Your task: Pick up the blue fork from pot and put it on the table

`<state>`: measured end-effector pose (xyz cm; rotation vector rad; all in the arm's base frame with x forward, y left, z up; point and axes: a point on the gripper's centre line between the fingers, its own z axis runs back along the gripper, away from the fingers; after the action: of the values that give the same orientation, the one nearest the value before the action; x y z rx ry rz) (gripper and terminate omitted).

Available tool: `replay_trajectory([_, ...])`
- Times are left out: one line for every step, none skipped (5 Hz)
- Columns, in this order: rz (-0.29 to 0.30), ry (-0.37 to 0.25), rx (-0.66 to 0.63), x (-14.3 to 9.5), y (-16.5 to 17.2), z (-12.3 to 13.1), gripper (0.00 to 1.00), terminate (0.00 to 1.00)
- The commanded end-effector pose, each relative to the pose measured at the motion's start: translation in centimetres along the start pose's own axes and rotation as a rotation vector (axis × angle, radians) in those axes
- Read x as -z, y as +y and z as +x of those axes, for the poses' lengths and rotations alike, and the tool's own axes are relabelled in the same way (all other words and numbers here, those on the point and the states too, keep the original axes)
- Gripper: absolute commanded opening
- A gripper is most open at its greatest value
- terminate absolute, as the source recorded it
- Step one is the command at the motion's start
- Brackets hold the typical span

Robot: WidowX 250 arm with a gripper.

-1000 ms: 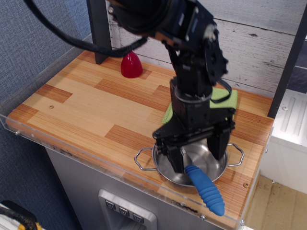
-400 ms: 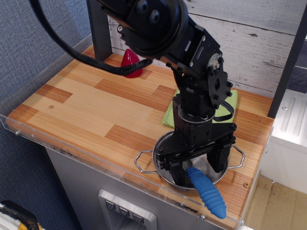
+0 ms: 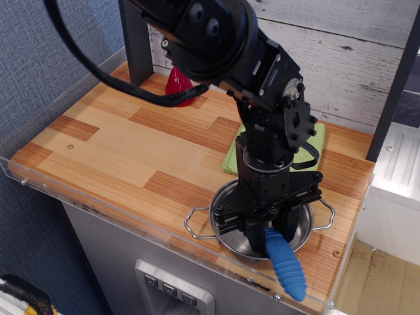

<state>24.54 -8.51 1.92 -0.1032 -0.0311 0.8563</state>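
The pot stands at the front right of the wooden table, with a wire loop handle on each side. The blue fork lies with its head in the pot. Its ribbed handle slants out over the front rim towards the table's front right corner. Its tines are hidden behind the gripper. My gripper reaches straight down into the pot, and its jaws are closed in on the upper end of the blue handle.
A green cloth lies behind the pot, mostly hidden by the arm. A red cone-shaped object stands at the back by a dark post. A clear acrylic rim runs along the table's front edge.
The gripper has come down into the pot and its jaws have narrowed from wide open onto the fork's handle. The fork's handle has swung slightly to a steeper angle.
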Motion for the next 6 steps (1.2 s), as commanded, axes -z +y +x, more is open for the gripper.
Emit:
replay_trajectory([-0.053,-0.044,-0.004,-3.0,-1.0,0.5,0.0,0.0])
replay_trajectory([-0.079,-0.041,-0.014,-4.1,-1.0,0.9,0.0,0.0])
replay_trajectory([-0.107,-0.056,-0.012,-6.0,-0.7,0.9,0.0,0.0])
replay_trajectory([-0.128,-0.077,-0.07,-8.1,1.3,2.8,0.0,0.0])
replay_trajectory([-0.138,-0.119,-0.125,-9.3,3.0,4.9,0.0,0.0])
replay_trajectory([-0.145,-0.116,-0.224,-9.3,4.9,7.0,0.0,0.0])
